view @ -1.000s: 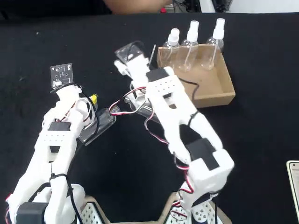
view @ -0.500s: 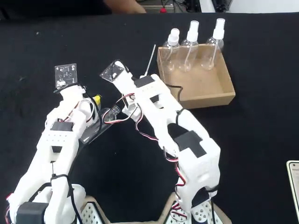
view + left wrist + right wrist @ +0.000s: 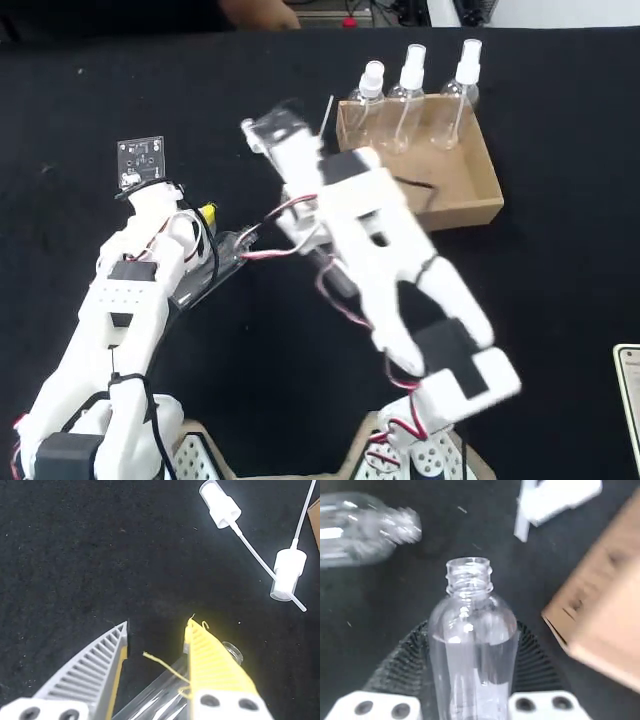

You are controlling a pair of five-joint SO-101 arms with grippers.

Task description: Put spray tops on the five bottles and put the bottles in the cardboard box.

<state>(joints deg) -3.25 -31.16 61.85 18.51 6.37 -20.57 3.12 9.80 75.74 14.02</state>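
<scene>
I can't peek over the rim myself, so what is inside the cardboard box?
Three clear bottles with white spray tops stand along the cardboard box's far wall. The floor before them looks bare; the right arm covers one near corner.

High camera overhead, looking down on table (image 3: 560,300); wrist cameras close-up; right shares cardboard box (image 3: 450,180).

Three capped bottles (image 3: 407,100) upright in cardboard box (image 3: 465,213); uncapped bottle (image 3: 470,635) clamped; two spray tops (image 3: 220,511) loose
</scene>
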